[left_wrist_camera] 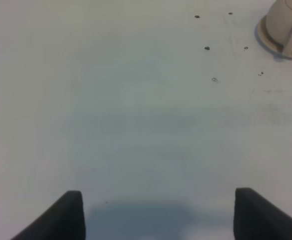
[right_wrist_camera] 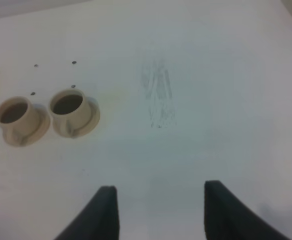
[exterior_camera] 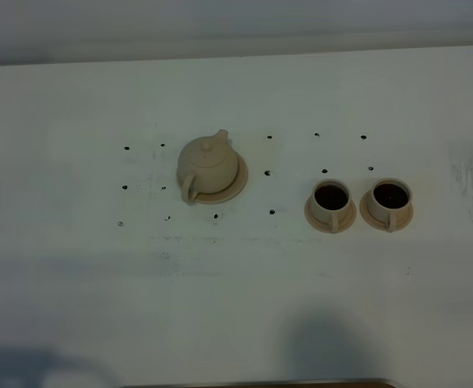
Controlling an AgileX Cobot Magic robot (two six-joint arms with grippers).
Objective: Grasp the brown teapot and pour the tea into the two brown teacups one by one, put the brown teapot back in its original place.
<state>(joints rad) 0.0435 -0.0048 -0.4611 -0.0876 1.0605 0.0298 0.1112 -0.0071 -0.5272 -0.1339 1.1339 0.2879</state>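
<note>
Exterior high view: the brown teapot (exterior_camera: pixel 207 166) was seen on its saucer (exterior_camera: pixel 234 184) mid-table, well apart from two filled teacups (exterior_camera: pixel 331 204) nearer the right edge. Both sets of jaws were held apart, empty. Stiff, smooth, breakable ceramic was judged best taken by the loop handle (exterior_camera: pixel 189 190).

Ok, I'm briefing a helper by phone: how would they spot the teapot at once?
On the white table, look left of the two filled teacups. The brown teapot sits alone on a wider saucer. Unlike the cups, it is squat and round, with a knobbed lid, short spout and loop handle.
</note>
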